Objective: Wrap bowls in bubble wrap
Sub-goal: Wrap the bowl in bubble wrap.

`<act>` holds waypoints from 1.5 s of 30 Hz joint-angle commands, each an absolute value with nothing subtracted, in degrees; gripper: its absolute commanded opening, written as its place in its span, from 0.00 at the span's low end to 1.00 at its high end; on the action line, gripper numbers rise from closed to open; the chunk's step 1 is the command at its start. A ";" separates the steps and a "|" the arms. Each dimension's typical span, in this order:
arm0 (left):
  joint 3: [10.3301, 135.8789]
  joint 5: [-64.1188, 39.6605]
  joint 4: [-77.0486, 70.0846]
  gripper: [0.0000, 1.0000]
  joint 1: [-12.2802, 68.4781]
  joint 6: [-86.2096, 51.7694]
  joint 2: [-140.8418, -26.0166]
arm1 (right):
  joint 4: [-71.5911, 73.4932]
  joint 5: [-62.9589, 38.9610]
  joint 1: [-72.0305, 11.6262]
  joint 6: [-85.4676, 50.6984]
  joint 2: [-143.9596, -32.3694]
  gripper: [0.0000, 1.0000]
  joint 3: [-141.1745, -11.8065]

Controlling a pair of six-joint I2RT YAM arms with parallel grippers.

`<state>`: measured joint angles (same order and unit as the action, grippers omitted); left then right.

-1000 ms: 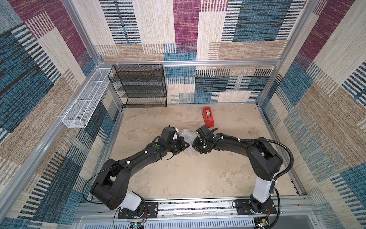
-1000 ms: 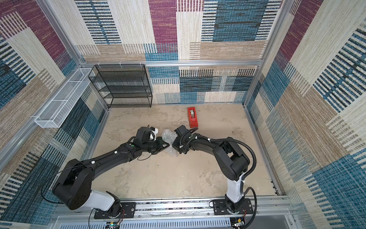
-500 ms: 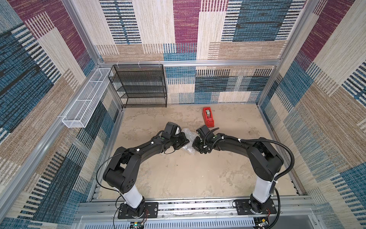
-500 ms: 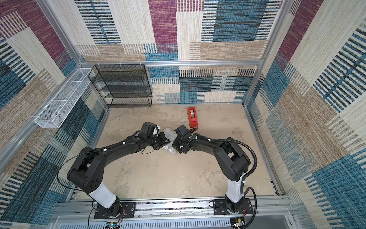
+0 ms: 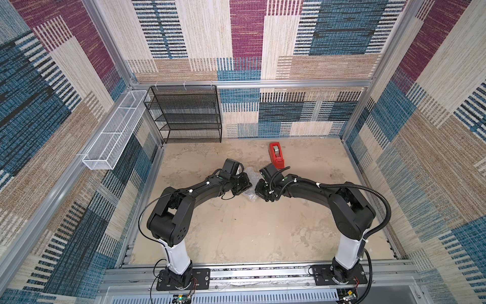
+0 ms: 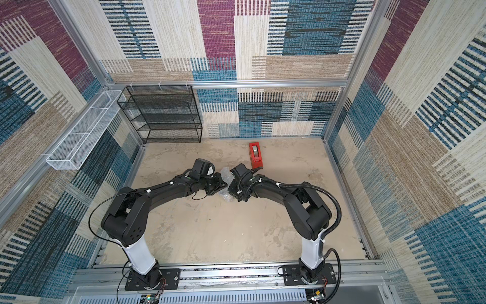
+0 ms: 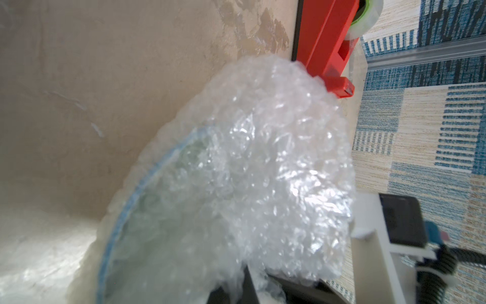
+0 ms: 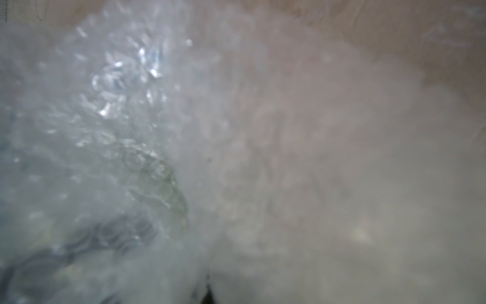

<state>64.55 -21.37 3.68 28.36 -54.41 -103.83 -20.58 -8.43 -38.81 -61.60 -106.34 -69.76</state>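
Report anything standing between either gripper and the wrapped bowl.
Nothing visible does. The left gripper and right gripper both sit against the bubble wrap around the bowl; the red tape dispenser stands off toward the back wall.

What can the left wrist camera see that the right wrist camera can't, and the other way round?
Only the left wrist view: the red tape dispenser with its tape roll, the patterned wall, and the bluish rim of the bowl under the plastic.

Only the right wrist view: a dark blurred shape behind the plastic; I cannot tell what it is.

Both: the bubble wrap fills most of the picture, with a greenish tint of the bowl showing through it.
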 commanded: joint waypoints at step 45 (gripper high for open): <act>77.52 -19.78 12.38 0.00 28.55 -46.98 -112.10 | -26.92 6.28 -35.59 -51.15 -97.63 0.37 -75.58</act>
